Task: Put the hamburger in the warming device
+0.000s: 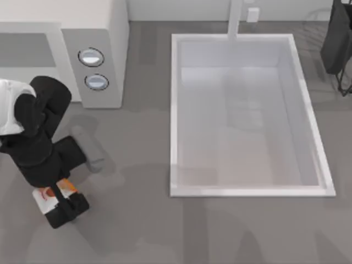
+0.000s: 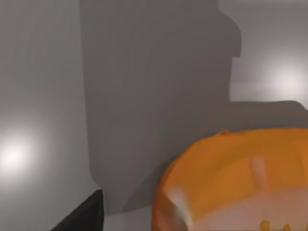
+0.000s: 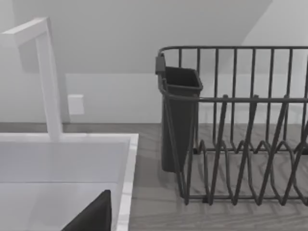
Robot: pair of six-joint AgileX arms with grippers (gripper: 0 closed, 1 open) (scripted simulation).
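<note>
Soft even light, faint shadows on the table (image 1: 220, 231).

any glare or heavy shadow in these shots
Left wrist view: soft bright glare patches on the grey surface, a broad dark shadow above the hamburger. Top view: the left arm's faint shadow falls on the table beside it.
</note>
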